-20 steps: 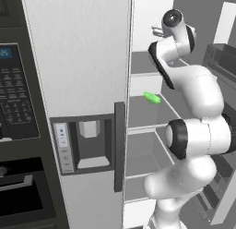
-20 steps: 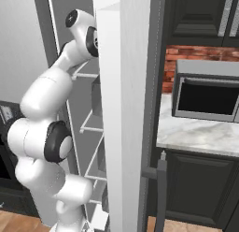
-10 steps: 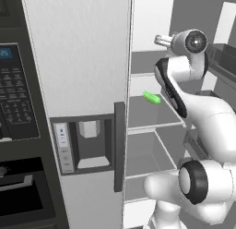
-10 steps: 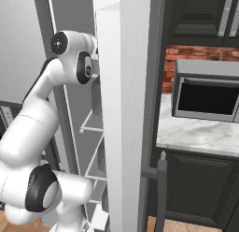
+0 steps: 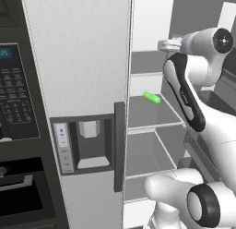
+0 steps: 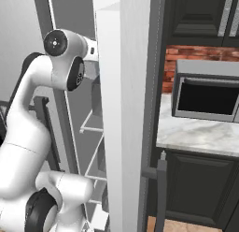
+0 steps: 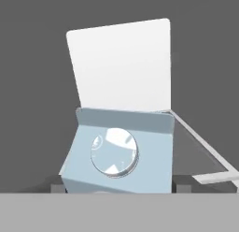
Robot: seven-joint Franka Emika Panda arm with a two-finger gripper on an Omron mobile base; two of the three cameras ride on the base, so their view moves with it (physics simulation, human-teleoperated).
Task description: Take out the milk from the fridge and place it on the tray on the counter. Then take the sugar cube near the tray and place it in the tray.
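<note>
While the gripper (image 7: 116, 183) clamps the pale blue-grey gabled milk carton (image 7: 119, 151), withdraw slowly, clear of the white fridge shelf (image 5: 152, 117).

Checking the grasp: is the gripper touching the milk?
Cannot tell. In the hand view the milk sits between the gripper fingertips, but the contact line is hidden.

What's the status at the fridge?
Gripper on the top shelf, a fingertip either side of the milk; grip not confirmed. Milk still inside the fridge. Green item one shelf below, out of the way.
</note>
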